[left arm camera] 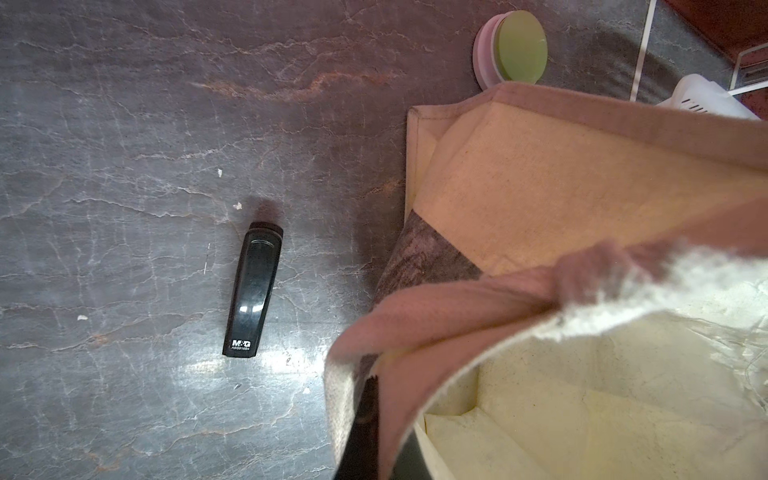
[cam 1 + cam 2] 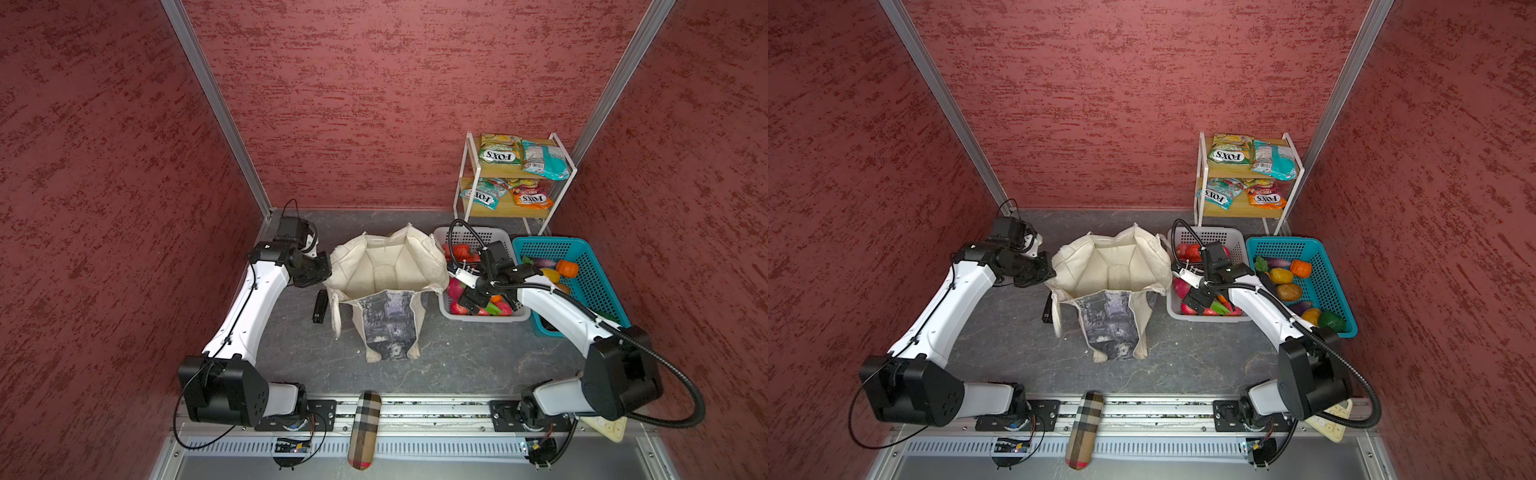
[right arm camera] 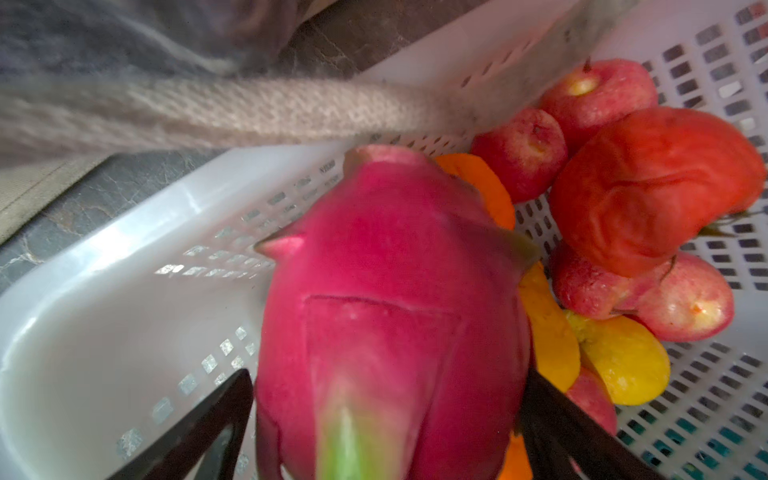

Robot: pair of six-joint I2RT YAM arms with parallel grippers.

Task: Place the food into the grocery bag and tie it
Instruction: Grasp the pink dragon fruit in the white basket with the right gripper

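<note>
Pinching the grocery bag (image 2: 390, 324) by its rim, the left gripper (image 2: 326, 272) has its jaws clamped on the cloth, the bag's mouth gaping right beside them. Down in the white basket (image 3: 124, 311), the right gripper (image 3: 388, 376) spreads its jaws wide, the dragon fruit (image 3: 390, 266) sitting squarely between them, red apples (image 3: 598, 95) just beyond one jaw.

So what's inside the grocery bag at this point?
Only bare cream lining shows inside the grocery bag in both top views; no food is visible. The strip of its floor under the near rim is covered by slumped canvas, so it cannot be checked.
</note>
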